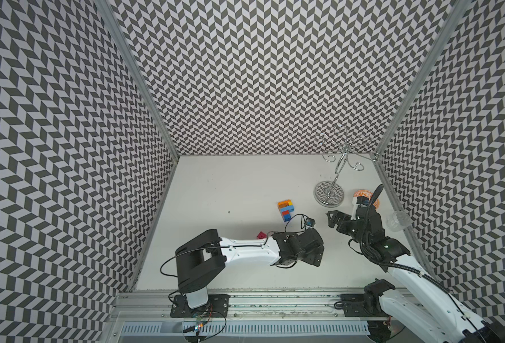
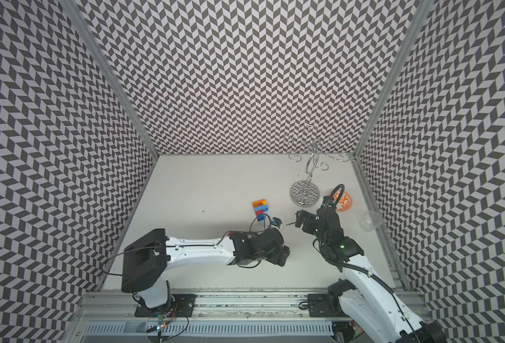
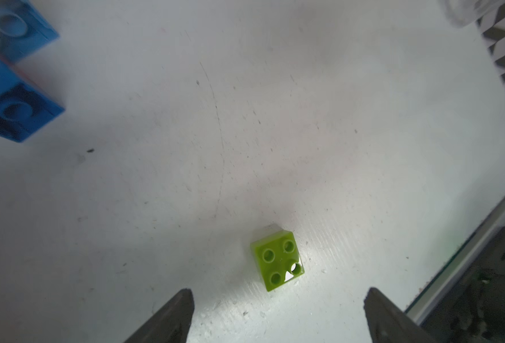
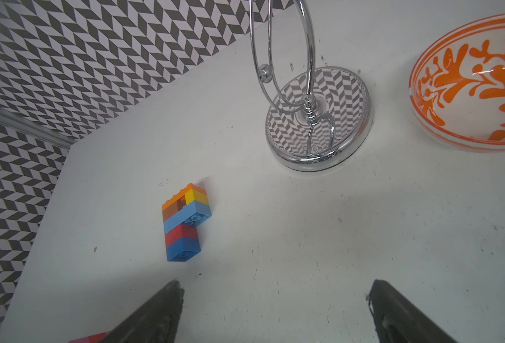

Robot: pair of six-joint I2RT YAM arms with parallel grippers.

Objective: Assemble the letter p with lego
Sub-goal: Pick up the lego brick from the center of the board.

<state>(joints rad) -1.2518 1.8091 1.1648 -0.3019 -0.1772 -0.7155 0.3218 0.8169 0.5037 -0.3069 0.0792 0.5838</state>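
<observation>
My left gripper point(image 3: 278, 297) stands apart, empty, the lime brick point(image 3: 278, 261) lying just ahead of it; in both top views my left arm point(image 1: 245, 252) hides that brick. My right gripper point(image 4: 275, 289) gapes empty too. The stacked lego piece point(image 4: 184, 221) lies flat on the table point(image 1: 230, 184); a pink brick point(image 1: 261, 235) peeks half-hidden behind that arm

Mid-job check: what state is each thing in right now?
left tool, open, empty.
right tool, open, empty.
brick letter, joined, lying flat.
green brick, loose, studs up.
pink brick, loose, partly hidden.
metal stand, upright, bare.
bowl, upright, looks empty.
clear cup, looks empty.
</observation>
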